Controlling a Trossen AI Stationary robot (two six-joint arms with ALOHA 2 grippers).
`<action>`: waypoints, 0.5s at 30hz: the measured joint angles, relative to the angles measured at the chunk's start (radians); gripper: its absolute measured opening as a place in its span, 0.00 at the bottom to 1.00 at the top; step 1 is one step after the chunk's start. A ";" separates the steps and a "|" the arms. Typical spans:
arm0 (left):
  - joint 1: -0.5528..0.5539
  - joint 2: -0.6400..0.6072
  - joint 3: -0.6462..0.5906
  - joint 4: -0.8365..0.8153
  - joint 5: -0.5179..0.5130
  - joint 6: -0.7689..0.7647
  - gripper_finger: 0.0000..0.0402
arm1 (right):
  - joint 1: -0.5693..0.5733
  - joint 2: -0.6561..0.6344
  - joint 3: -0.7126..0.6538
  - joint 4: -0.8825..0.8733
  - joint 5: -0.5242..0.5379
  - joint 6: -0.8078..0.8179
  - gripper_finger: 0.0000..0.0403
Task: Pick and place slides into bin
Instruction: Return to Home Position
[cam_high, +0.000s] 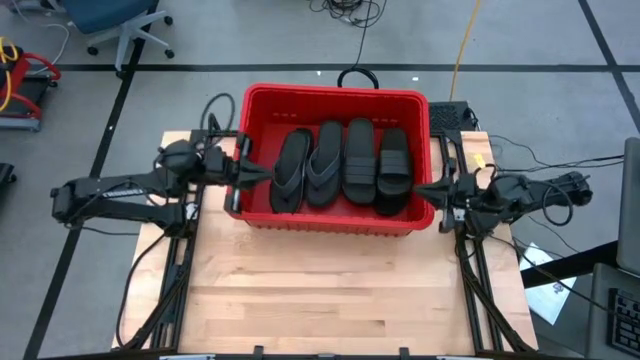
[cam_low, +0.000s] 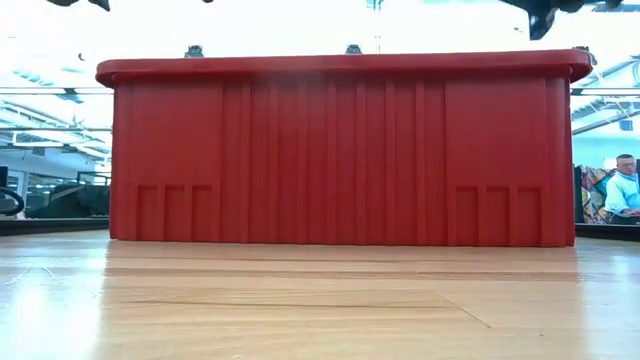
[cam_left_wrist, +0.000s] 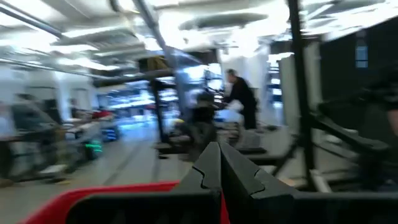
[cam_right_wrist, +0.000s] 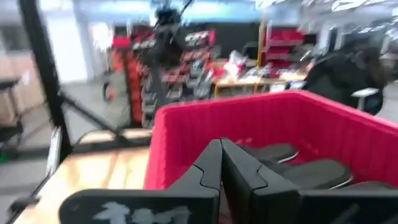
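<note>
Bin: I see the red bin (cam_high: 335, 92) at the far middle of the table (cam_high: 330, 300), its long side running across, between my two arms.
Slides: the slides (cam_high: 345, 165) lie inside the bin, side by side, with four showing on top. Their long axes run near to far, in line with the bin's short walls. I see none on the bare wood.
Left gripper: the left gripper (cam_high: 245, 170) sits at the bin's left short wall, by the rim. Its wrist view shows the fingers (cam_left_wrist: 205, 171) pressed together, holding nothing.
Right gripper: the right gripper (cam_high: 428, 190) sits at the right short wall, pointing in toward the slides. Its fingers (cam_right_wrist: 208, 165) are pressed together too, and empty.
Relation that matters: the slides lie inward of both grippers, about equally near each. As I judge it, nothing remains to fetch.
Next move: I would draw each arm outward and back from its wall, minding the rim.
</note>
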 joint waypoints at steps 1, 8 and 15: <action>0.000 -0.009 -0.009 0.008 -0.027 0.007 0.00 | -0.008 -0.026 -0.033 0.033 0.013 -0.002 0.00; 0.046 -0.129 -0.014 -0.004 -0.079 0.013 0.00 | -0.034 -0.219 -0.174 0.104 -0.144 0.084 0.00; 0.092 -0.272 -0.014 -0.325 -0.111 0.005 0.00 | -0.034 -0.358 -0.181 -0.025 -0.172 0.104 0.00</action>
